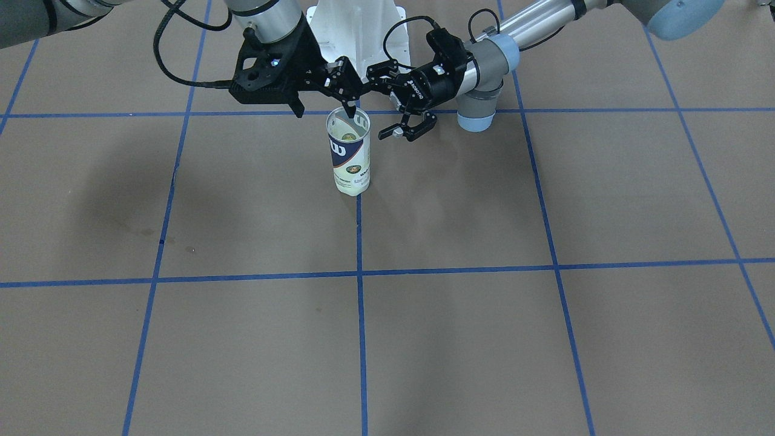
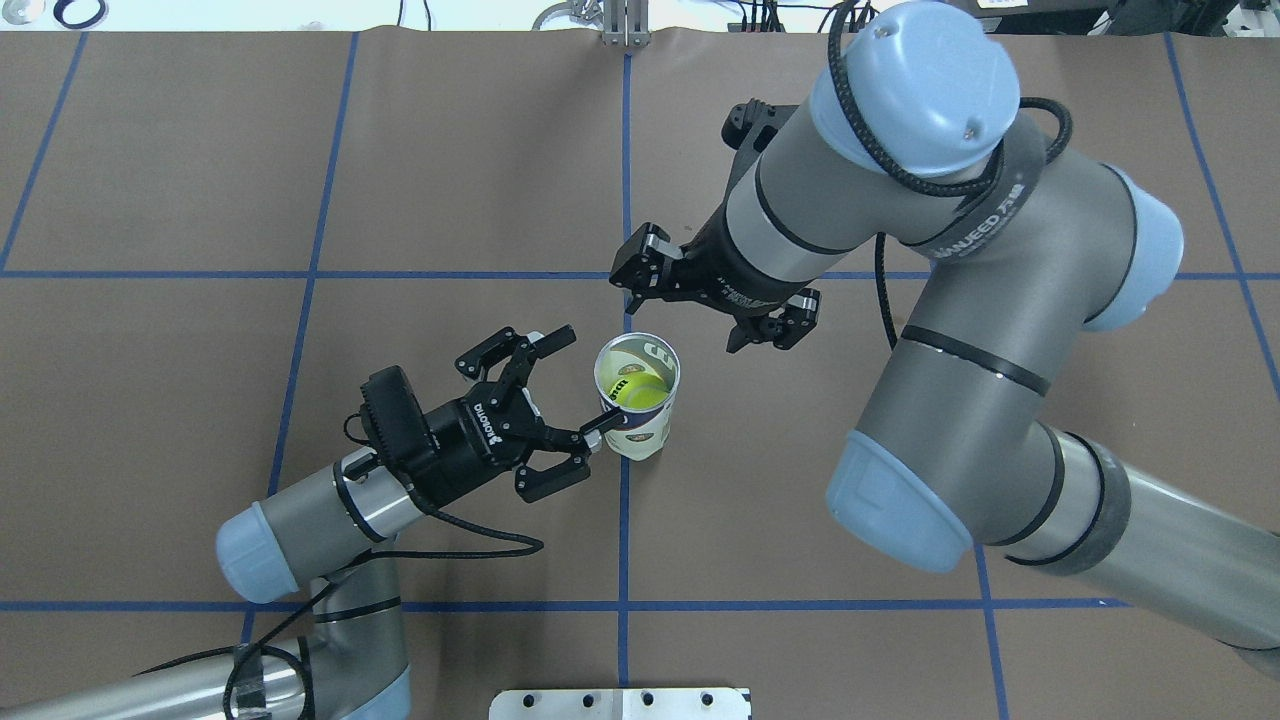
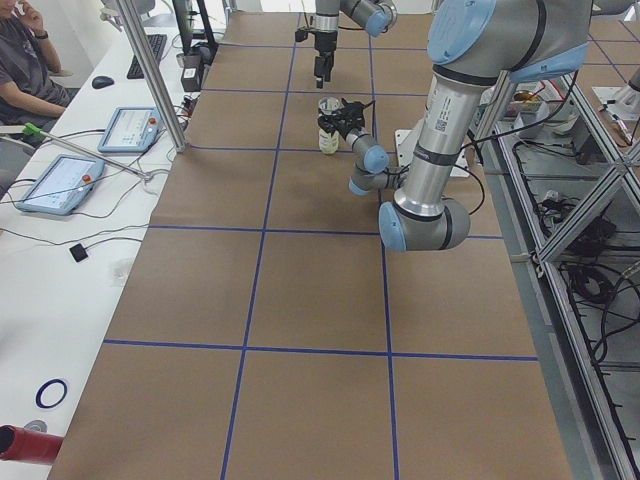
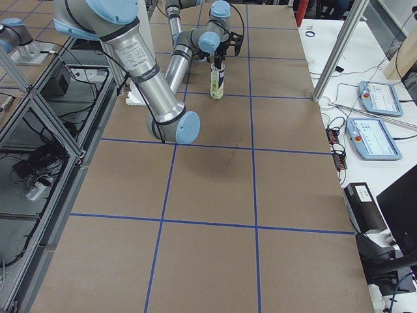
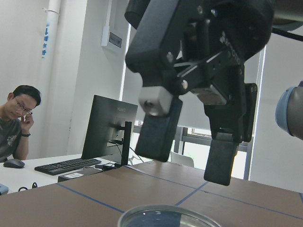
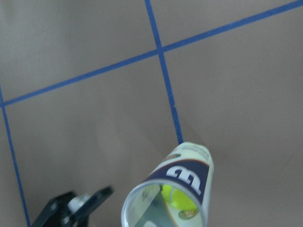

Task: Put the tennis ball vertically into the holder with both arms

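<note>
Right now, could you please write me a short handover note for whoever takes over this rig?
Left gripper: open, empty, beside the clear plastic tennis-ball can with navy-and-white label, one fingertip close to its wall; contact unclear.
Right gripper: open, empty, above the can's mouth.
Can: upright on the brown table.
Yellow-green tennis ball: inside the can, below the rim.
Done: ball inserted.
Left: probably only drawing both arms clear without tipping the can.
</note>
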Motion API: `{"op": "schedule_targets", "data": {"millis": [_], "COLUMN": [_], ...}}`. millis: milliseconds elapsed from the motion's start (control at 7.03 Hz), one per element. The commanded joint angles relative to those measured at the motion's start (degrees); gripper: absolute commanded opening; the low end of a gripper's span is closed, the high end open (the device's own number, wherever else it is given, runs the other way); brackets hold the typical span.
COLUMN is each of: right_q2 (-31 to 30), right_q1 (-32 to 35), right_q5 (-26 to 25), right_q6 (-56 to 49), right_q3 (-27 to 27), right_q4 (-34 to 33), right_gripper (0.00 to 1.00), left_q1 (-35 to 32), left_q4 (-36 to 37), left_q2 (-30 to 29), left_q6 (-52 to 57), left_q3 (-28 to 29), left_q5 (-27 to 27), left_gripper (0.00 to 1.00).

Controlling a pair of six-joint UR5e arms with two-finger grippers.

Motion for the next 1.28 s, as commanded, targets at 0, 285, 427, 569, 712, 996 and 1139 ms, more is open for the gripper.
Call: {"op": "schedule_targets", "data": {"millis": [0, 285, 427, 569, 712, 996, 1139], "right_q2": [-3.73, -10.13, -13.21, -16.28, -17.18, -17.19, -17.19], "right_q1": [5.68, 9.73, 13.23, 15.88, 18.51, 23.96, 25.82], "right_q5": [1.53, 1.79, 1.88, 1.8, 1.62, 1.53, 1.62], "right_q6": [-3.79, -13.88, -21.07, -25.75, -31.28, -41.31, -43.36], "right_q3": [1.23, 1.16, 1.06, 0.63, -1.55, -9.53, -12.27], "right_q4": [-0.02, -0.02, -0.02, 0.24, 0.42, 1.56, 2.95], "right_gripper": [0.99, 0.99, 0.99, 0.99, 0.99, 0.99, 0.99], "left_q1": [-1.11, -6.01, -9.7, -12.69, -15.33, -23.13, -30.32], "left_q4": [0.73, 4.23, 7.64, 12.11, 13.46, 22.63, 32.01], "left_q2": [6.8, 8.39, 10.93, 11.82, 13.92, 19.8, 20.44], "left_q6": [-0.37, -4.02, -10.06, -13.6, -21.82, -25.24, -24.98], "left_q3": [-8.34, -8.1, -7.93, -7.49, -4.88, -1.52, -1.68], "left_q5": [-0.18, 0.0, -0.26, -0.18, -0.35, -7.66, -20.35], "left_gripper": [1.0, 1.0, 1.0, 1.0, 1.0, 1.0, 1.0]}}
